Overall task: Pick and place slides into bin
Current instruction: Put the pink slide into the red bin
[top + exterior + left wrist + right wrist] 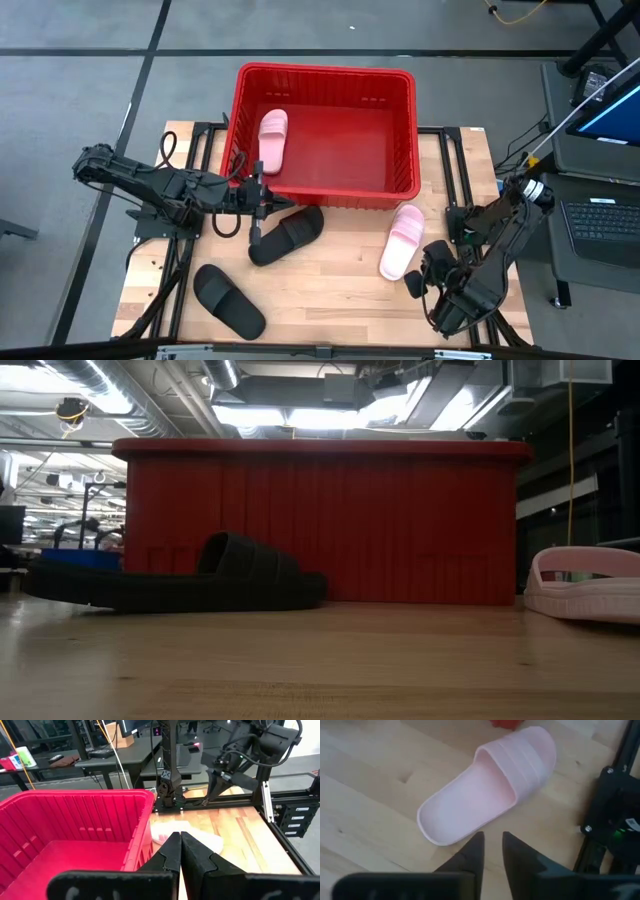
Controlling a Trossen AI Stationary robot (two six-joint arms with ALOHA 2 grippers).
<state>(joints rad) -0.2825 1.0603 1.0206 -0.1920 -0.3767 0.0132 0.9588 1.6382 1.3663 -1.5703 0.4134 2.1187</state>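
Note:
The red bin (325, 190) stands at the table's far middle, with one pale pink slide (273, 140) lying on its floor at the left. A black slide (287, 234) lies sole down just in front of the bin. A second black slide (229, 300) lies at the near left. The other pink slide (485, 795) lies sole down just in front of the bin's near right corner. My left gripper (180, 847) is shut and empty, hovering by the bin's near wall above the first black slide. My right gripper (492, 842) is open by a narrow gap, above the table just short of the pink slide's heel.
Bare wooden table lies between the slides and the near edge (330, 310). The low view shows the black slide (180, 580), the bin's wall (320, 525) and the pink slide (585, 585), but no gripper. Black frame rails (455, 170) run along both sides of the table.

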